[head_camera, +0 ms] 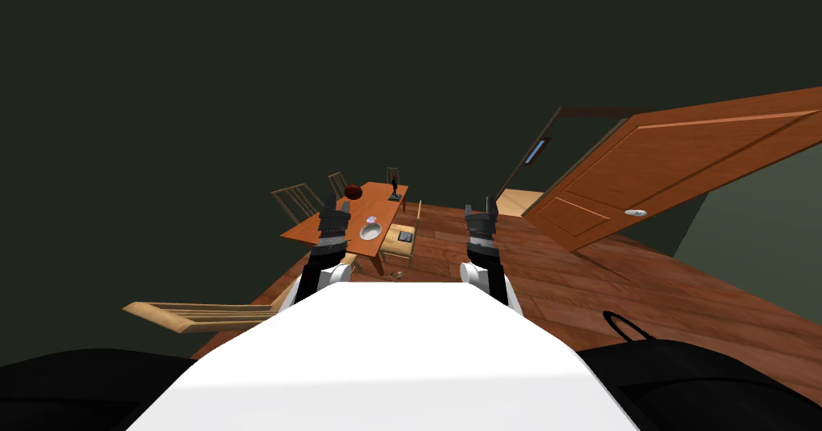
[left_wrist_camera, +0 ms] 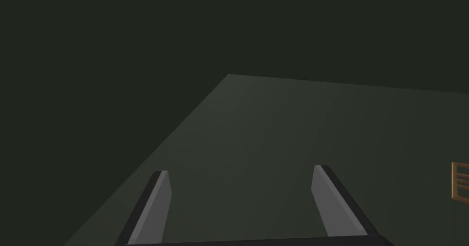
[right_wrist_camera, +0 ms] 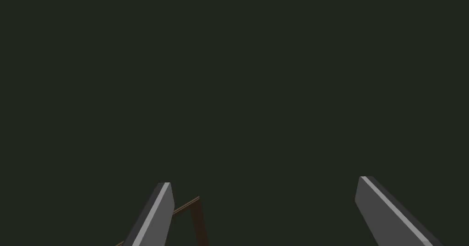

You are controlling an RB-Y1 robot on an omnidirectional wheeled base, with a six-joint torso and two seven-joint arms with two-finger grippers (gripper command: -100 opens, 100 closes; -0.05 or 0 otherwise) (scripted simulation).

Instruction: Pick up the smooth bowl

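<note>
The bowl (head_camera: 370, 230) is pale and round, and it sits on the near end of the orange-brown table (head_camera: 337, 227), close to the edge. Just behind it lies a small flat thing with pink on it (head_camera: 370, 220). Farther back on the table are a dark red-brown round thing (head_camera: 353, 191) (it may be a bowl too, but I think the pale one is the one to get) and a thin dark figure (head_camera: 394, 187). A chair (head_camera: 399, 243) stands beside the table near the bowl, and more chairs (head_camera: 297, 201) stand on the other side. The table is well away from me across the wooden floor (head_camera: 562, 282), and a big brown door (head_camera: 682, 161) hangs open to the right. The bowl lies ahead, between my two arms but much closer to the left one. The left gripper (head_camera: 331, 203) is held up with its two fingers (left_wrist_camera: 153, 206) spread wide and nothing in them. The right gripper (head_camera: 480, 207) is the same, fingers (right_wrist_camera: 155, 215) wide apart and empty. I think I must roll closer first, then reach with the left arm.
</note>
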